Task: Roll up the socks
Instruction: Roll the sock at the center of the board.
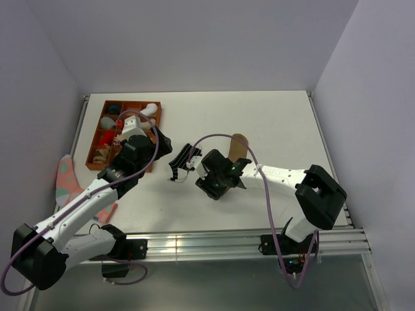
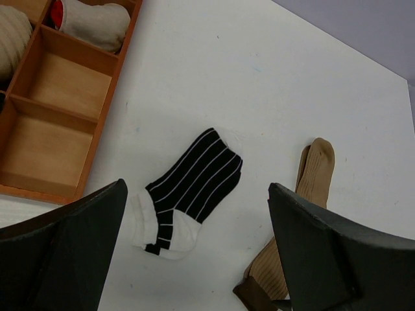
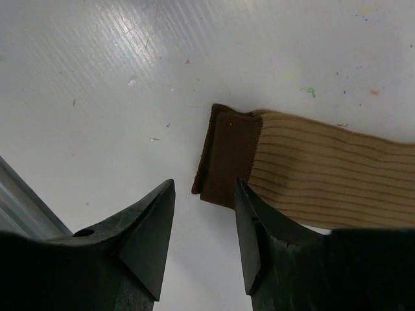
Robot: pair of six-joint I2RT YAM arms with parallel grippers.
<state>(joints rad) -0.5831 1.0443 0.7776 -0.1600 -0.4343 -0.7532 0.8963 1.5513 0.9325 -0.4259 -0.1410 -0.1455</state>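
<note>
The black sock with thin white stripes (image 1: 183,162) lies flat on the white table; in the left wrist view it (image 2: 194,184) is seen between and below my open, empty left gripper (image 2: 198,189), which hangs above it. In the top view the left gripper (image 1: 162,146) is just left of this sock. The tan-brown sock (image 1: 239,144) lies flat to the right, its lower part hidden by the right arm. My right gripper (image 3: 204,186) is open, just above the sock's dark brown cuff (image 3: 228,155), which lies by the right finger (image 3: 259,240). In the top view the right gripper (image 1: 212,184) is low over the table.
An orange compartment tray (image 1: 153,123) with sock bundles stands at the back left; two bare compartments show in the left wrist view (image 2: 58,84). A pink sock with teal patches (image 1: 67,180) lies at the table's left edge. Grey walls close in both sides.
</note>
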